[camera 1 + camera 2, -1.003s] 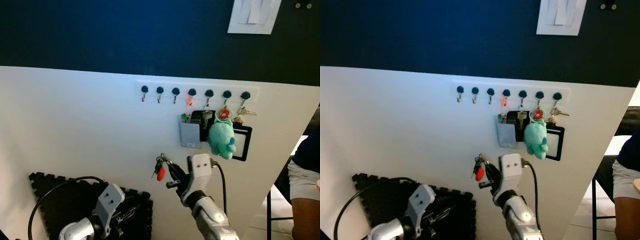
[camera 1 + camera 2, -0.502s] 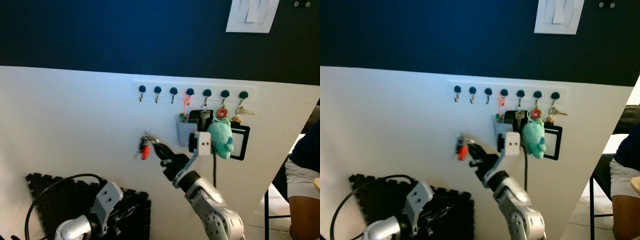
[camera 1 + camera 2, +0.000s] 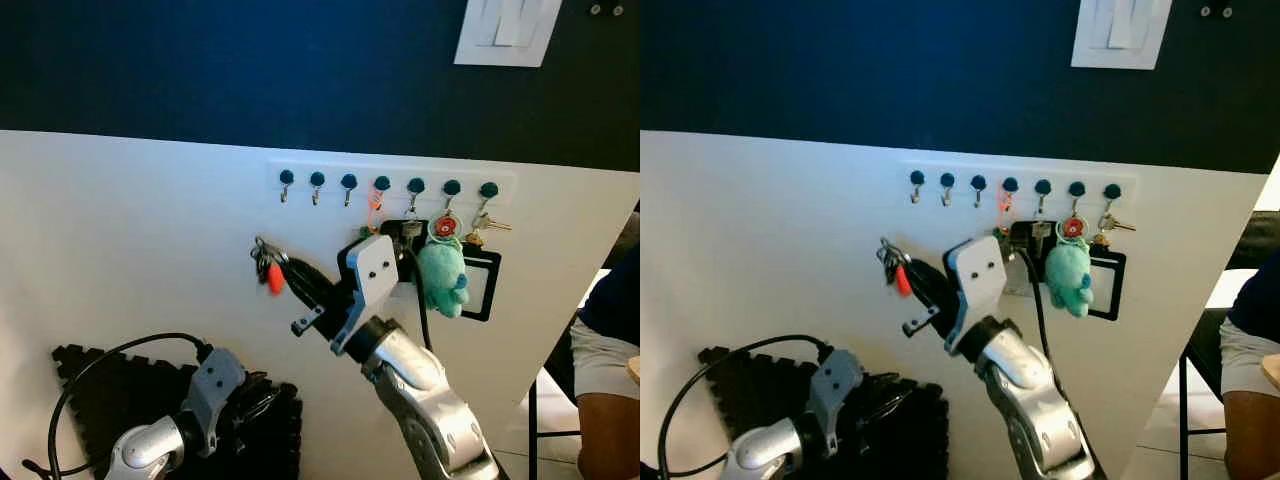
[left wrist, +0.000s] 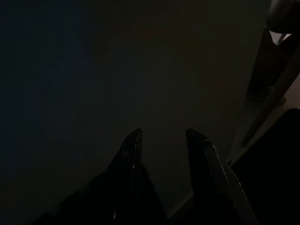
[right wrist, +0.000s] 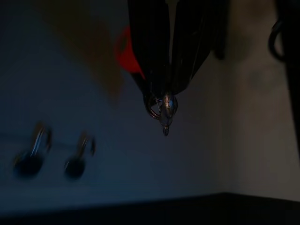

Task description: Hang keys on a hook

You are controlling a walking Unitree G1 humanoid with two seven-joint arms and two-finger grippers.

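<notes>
Right gripper [image 3: 272, 266] pinching key bunch [image 3: 266, 262] below leftmost hook [image 3: 286, 184]; left gripper [image 4: 161, 140] narrowly parted, idle. Risk: ring missing hook, slipping, dropping.

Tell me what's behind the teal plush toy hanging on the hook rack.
Behind the teal plush toy a black frame shows against the white wall; the frame's left part is covered.

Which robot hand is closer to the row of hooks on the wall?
The right. The right tool is raised just below and left of the row of hooks, shut on the keys. The left tool hangs far down by the black mat.
</notes>
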